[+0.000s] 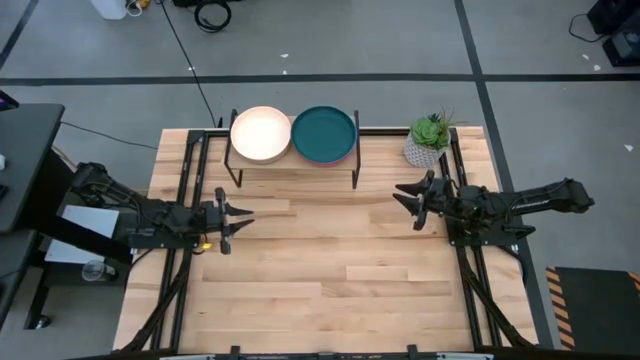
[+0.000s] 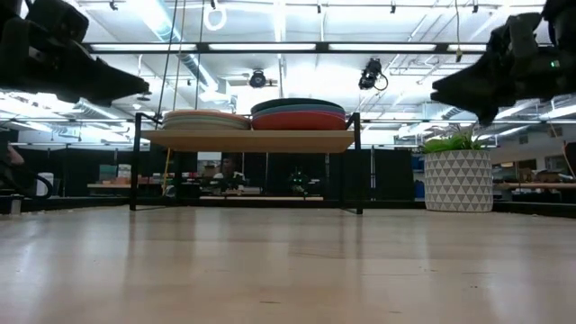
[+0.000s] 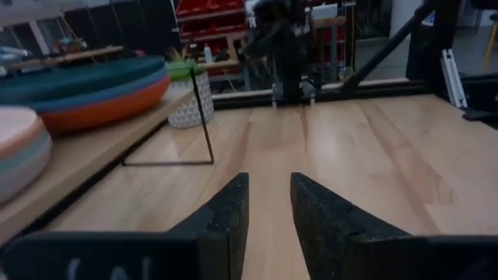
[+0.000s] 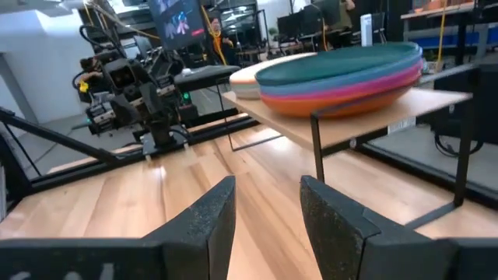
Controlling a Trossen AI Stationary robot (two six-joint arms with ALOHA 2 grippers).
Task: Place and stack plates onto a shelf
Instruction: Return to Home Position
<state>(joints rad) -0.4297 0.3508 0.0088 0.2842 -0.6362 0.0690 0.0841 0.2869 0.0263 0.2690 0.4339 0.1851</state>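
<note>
Two plate stacks point(image 1: 323, 135) fill shelf point(image 2: 252, 140).

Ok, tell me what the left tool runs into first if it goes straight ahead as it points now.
Probably the right tool: the left tool points across the table at it, roughly in line. The shelf sits off to the side, outside that path.
</note>
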